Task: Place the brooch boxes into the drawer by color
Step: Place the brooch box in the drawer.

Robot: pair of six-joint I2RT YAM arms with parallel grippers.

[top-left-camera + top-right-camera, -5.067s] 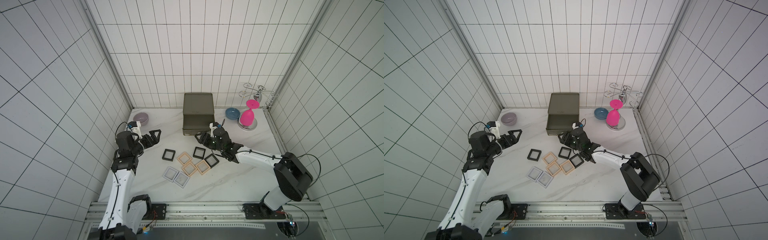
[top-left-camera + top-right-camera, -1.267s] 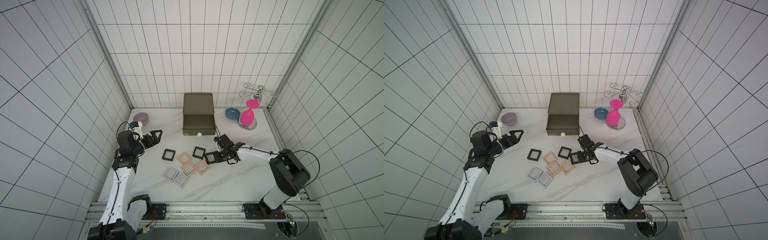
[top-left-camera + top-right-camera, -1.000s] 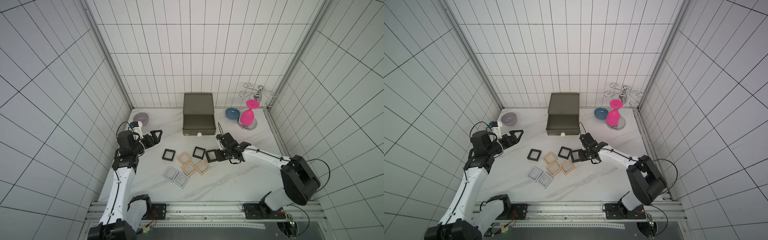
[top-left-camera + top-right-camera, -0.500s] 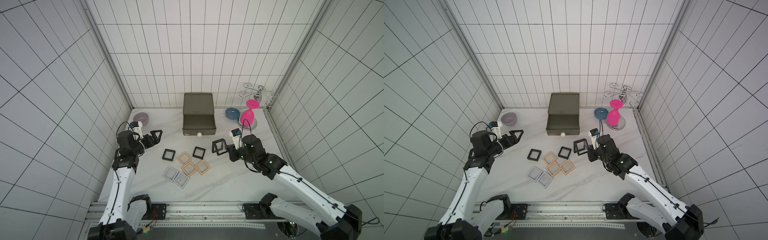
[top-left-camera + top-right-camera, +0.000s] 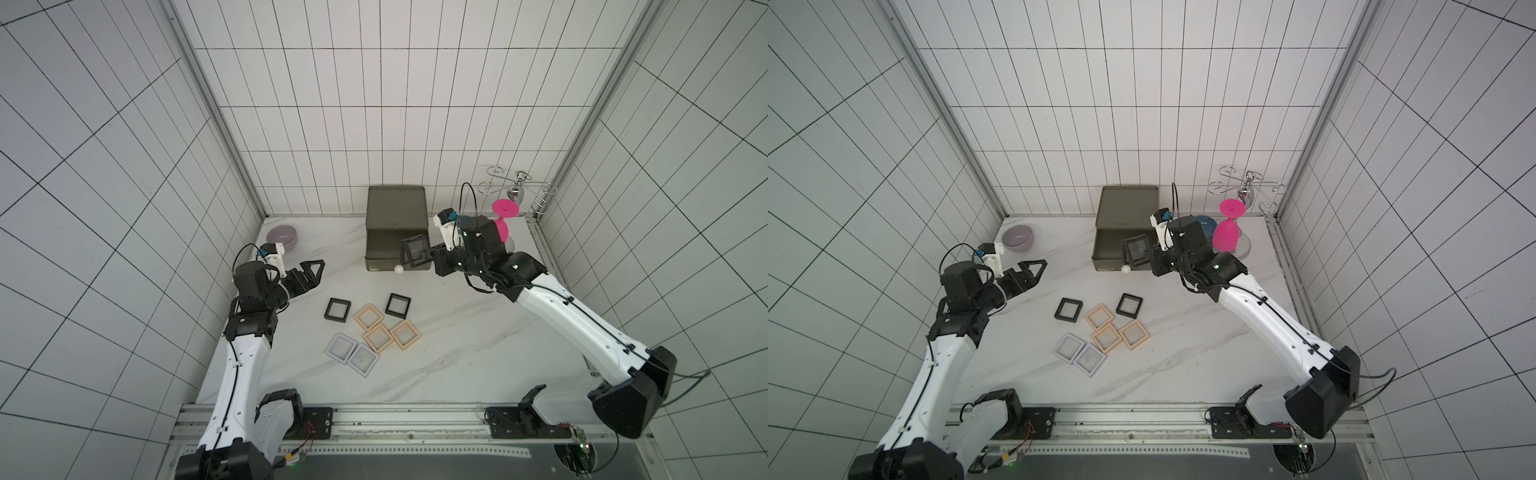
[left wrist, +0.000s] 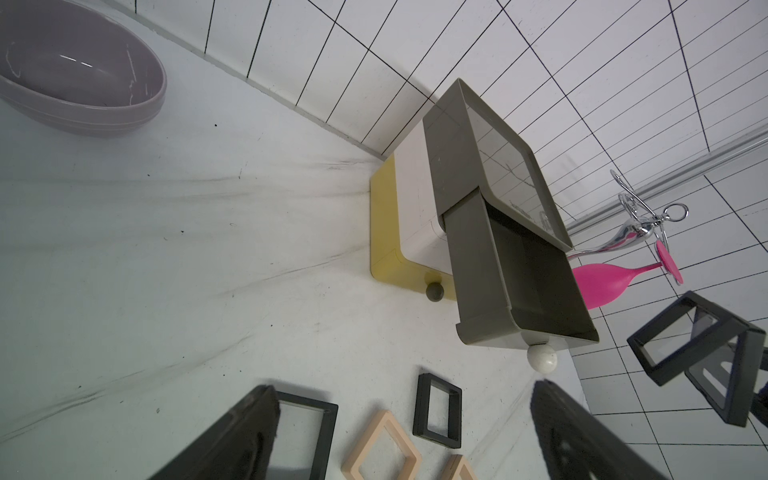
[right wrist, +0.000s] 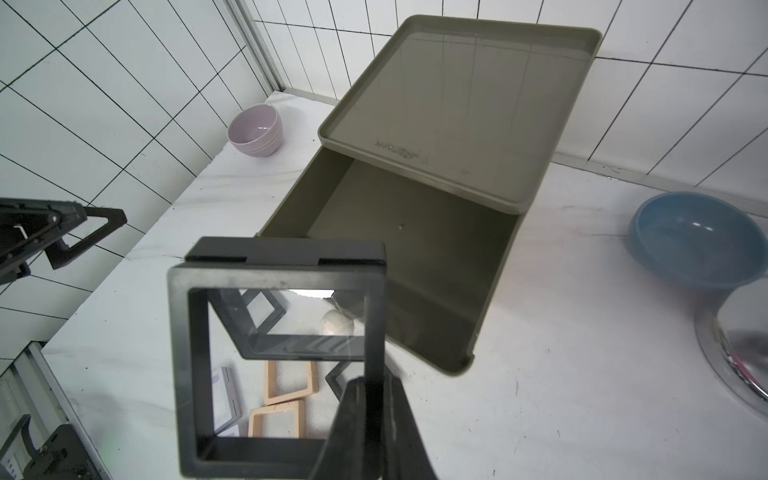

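Observation:
The drawer [image 5: 397, 205] stands at the back, its dark olive top tier [image 7: 399, 266] pulled open with nothing in it. My right gripper [image 5: 432, 254] [image 7: 374, 395] is shut on one side of a black brooch box [image 5: 417, 250] [image 7: 274, 345], held upright over the open tier's front right corner. On the table lie two black boxes [image 5: 337, 310] [image 5: 397, 306], three peach ones [image 5: 378, 338] and two pale lavender ones [image 5: 351, 354]. My left gripper [image 5: 318, 268] [image 6: 403, 390] hangs open left of the drawer, holding nothing.
A lilac bowl [image 5: 283, 238] sits at the back left. A blue bowl [image 5: 1205, 224], an upside-down pink goblet [image 5: 504, 220] on a silver dish and a wire rack [image 5: 517, 191] stand at the back right, close behind my right wrist.
My right gripper has lifted a black brooch box off the table and carried it back to the open olive tier. The left arm has not moved.

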